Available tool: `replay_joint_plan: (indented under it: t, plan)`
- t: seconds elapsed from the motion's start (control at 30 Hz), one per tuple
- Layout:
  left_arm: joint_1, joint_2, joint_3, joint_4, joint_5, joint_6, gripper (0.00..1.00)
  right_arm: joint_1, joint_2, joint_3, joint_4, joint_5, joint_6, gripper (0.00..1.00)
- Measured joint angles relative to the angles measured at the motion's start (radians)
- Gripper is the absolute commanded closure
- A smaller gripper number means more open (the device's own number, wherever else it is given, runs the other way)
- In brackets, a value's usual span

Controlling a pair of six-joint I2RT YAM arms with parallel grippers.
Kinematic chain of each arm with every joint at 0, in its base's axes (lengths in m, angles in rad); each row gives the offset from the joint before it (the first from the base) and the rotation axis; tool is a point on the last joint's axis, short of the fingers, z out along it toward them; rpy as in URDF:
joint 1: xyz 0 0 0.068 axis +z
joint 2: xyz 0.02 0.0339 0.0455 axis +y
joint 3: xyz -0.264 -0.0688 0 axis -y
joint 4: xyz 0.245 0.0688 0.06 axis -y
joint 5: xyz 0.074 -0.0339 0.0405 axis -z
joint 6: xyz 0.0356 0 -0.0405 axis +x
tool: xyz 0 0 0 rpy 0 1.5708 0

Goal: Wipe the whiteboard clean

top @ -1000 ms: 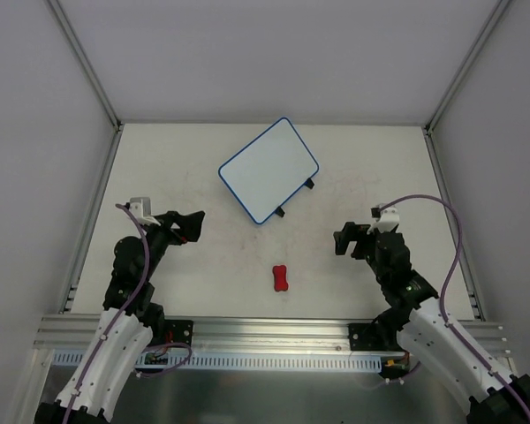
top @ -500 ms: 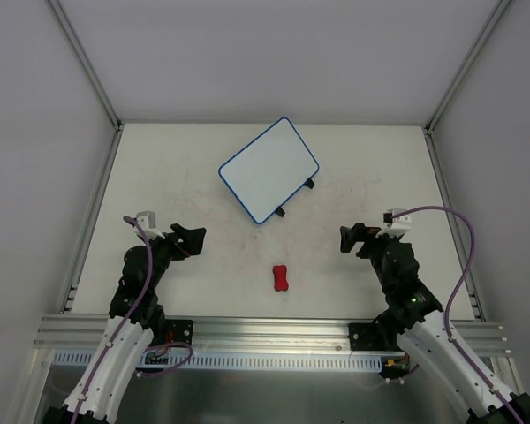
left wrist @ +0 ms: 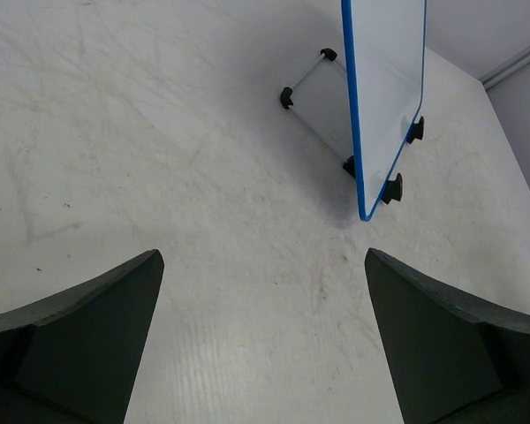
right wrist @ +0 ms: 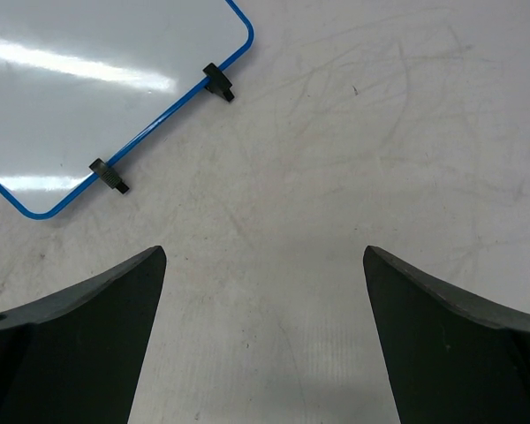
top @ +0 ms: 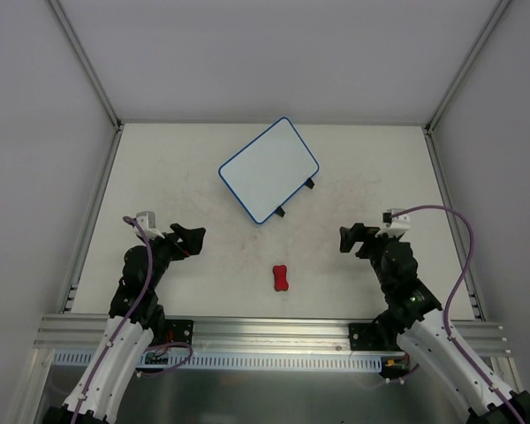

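Whiteboard point(top: 268, 170) face reads blank white in the top view and in both wrist views: only glare bands cross it and no scribble shows, so the wiping looks finished, or there was very little to remove. A faint mark too small to make out cannot be ruled out. It sits toward the far middle of the surface point(top: 159, 159), turned at an angle, its blue rim unbroken and two black feet on the edge facing the right arm; the left wrist view suggests it is propped up on those feet rather than lying flat. The red bone-shaped eraser point(top: 282, 278) lies alone near the front centre, between the two arms and well apart from the board, touching neither. The left end effector point(top: 194, 237) and the right end effector point(top: 346, 240) both hover low near the front with fingers spread wide and nothing between them. No container of any kind shows anywhere in the views.
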Motion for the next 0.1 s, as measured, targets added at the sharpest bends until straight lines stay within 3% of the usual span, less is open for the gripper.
replay_joint_plan:
  t: [0.1]
  plan:
    - [0.0,0.0,0.0,0.0,0.0,0.0,0.01,0.0,0.01,0.0,0.0,0.0,0.0,0.01]
